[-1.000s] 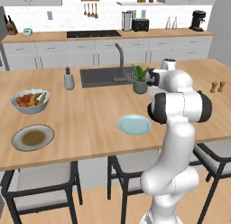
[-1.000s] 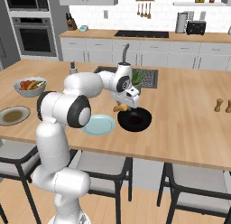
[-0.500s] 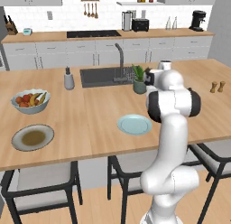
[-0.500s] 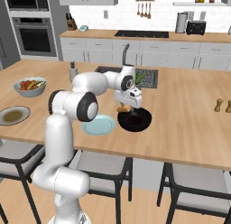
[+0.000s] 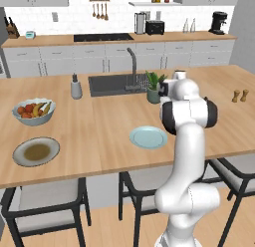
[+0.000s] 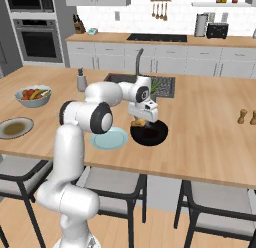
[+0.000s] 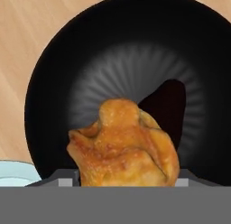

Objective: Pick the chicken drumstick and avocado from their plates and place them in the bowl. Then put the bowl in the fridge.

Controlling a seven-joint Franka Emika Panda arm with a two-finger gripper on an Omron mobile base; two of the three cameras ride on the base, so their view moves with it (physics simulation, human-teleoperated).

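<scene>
My gripper (image 6: 139,122) is shut on the chicken drumstick (image 6: 138,123), a lumpy golden-brown piece that hangs just above the black bowl (image 6: 151,134). In the hand view the drumstick (image 7: 124,146) sits low in the middle, over the near side of the bowl (image 7: 67,60). The dark avocado (image 7: 169,108) lies inside the bowl behind it. The pale blue plate (image 6: 109,139) lies bare just left of the bowl, also seen in the left base view (image 5: 148,137). The grey plate with the brownish centre (image 5: 36,151) lies bare at the island's left. The fridge is out of view.
A fruit bowl (image 5: 34,111) stands at the island's left. The sink with its faucet (image 5: 130,66), a potted plant (image 5: 154,86) and a grey dispenser (image 5: 75,86) are behind the work spot. Salt and pepper shakers (image 6: 247,116) stand far right. Stools line the near edge.
The arm's elbow has swung round and more upright. The hand moved right to over the bowl with the drumstick in it and sank slightly.
</scene>
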